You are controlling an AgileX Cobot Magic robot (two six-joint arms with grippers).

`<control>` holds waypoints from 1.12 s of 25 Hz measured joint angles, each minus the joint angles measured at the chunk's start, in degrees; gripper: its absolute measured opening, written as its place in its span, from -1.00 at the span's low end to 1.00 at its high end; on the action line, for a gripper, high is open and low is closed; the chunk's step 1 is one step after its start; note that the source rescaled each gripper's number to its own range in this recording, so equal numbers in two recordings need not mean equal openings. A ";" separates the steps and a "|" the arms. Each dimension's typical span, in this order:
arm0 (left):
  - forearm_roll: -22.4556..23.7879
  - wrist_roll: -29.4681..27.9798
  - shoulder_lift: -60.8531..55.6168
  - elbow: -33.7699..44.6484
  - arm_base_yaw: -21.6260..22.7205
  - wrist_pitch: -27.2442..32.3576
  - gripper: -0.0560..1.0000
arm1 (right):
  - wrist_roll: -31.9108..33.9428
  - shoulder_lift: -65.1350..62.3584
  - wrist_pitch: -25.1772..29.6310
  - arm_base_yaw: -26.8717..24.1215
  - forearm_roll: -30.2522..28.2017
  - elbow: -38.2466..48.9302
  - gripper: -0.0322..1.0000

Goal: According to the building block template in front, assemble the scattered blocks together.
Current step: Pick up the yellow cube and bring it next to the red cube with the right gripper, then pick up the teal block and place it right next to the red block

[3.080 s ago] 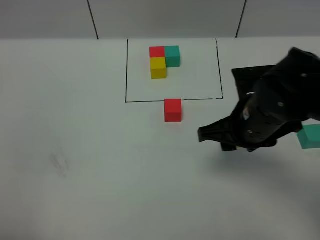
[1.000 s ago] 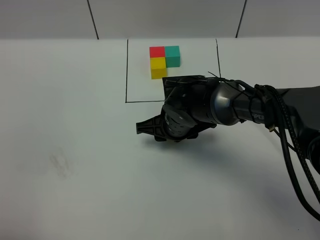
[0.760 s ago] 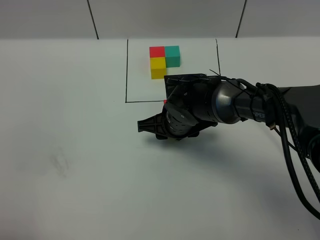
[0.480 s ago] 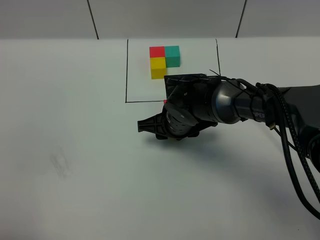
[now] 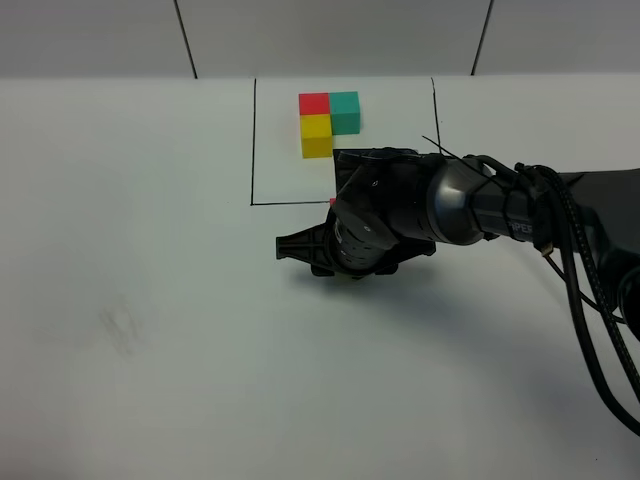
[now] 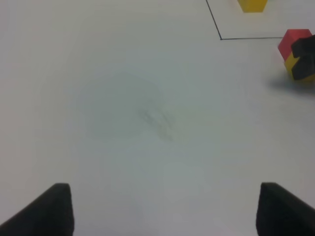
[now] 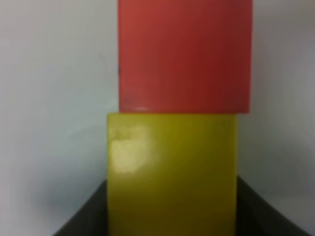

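The building block template (image 5: 328,122), a red, teal and yellow cluster, sits at the back inside a thin black outline (image 5: 253,150). My right arm (image 5: 385,225) covers the loose blocks just in front of that outline; only a sliver of the red block (image 5: 331,201) shows. In the right wrist view my right gripper (image 7: 172,216) is shut on the yellow block (image 7: 172,172), whose far face touches the red block (image 7: 184,54). The left wrist view shows both blocks, red (image 6: 294,38) and yellow (image 6: 291,65), far off. My left gripper (image 6: 165,211) is open with nothing in it.
The white table (image 5: 150,300) carries a faint grey smudge (image 5: 122,328) at the front left, also visible as a smudge (image 6: 157,118) ahead of the left gripper. Black cables (image 5: 585,300) trail from the right arm toward the right edge.
About three seconds ago the right arm was at the right side; it has since moved left over the red block. In the last second it has shifted only slightly.
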 joint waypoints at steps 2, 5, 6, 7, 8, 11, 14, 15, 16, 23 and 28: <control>0.00 0.00 0.00 0.00 0.00 0.00 0.58 | 0.00 0.00 -0.20 -0.06 0.49 0.00 -0.90; 0.00 0.00 0.00 0.00 0.00 0.00 0.58 | 0.00 0.00 -0.21 -0.11 0.50 0.00 -0.90; 0.00 0.00 0.00 0.00 0.00 0.00 0.58 | 0.00 0.00 -0.21 -0.11 0.50 0.00 -0.90; 0.00 0.00 0.00 0.00 0.00 0.00 0.58 | 0.00 0.00 -0.21 -0.11 0.56 0.00 -0.90; 0.00 0.00 0.00 0.00 0.00 0.00 0.58 | 0.00 0.00 -0.21 -0.11 0.55 0.00 -0.90; 0.00 0.00 0.00 0.00 0.00 0.00 0.58 | 0.00 0.00 -0.26 -0.11 0.55 0.00 -0.90; 0.00 0.08 0.00 0.00 0.00 0.00 0.58 | 0.06 0.00 -0.26 -0.11 0.57 0.00 -0.90; 0.00 0.08 0.00 0.00 0.00 0.00 0.58 | 0.06 0.00 -0.26 -0.11 0.57 0.00 -0.90; 0.00 0.08 0.00 0.00 0.00 0.00 0.58 | 0.06 0.00 -0.26 -0.11 0.57 0.00 -0.90; 0.07 0.09 0.00 0.00 0.00 0.00 0.58 | 0.17 -0.48 1.13 0.00 1.86 0.45 0.14; 0.14 0.09 0.00 0.00 0.00 0.00 0.58 | 0.17 -3.72 3.67 0.00 -0.18 0.51 0.92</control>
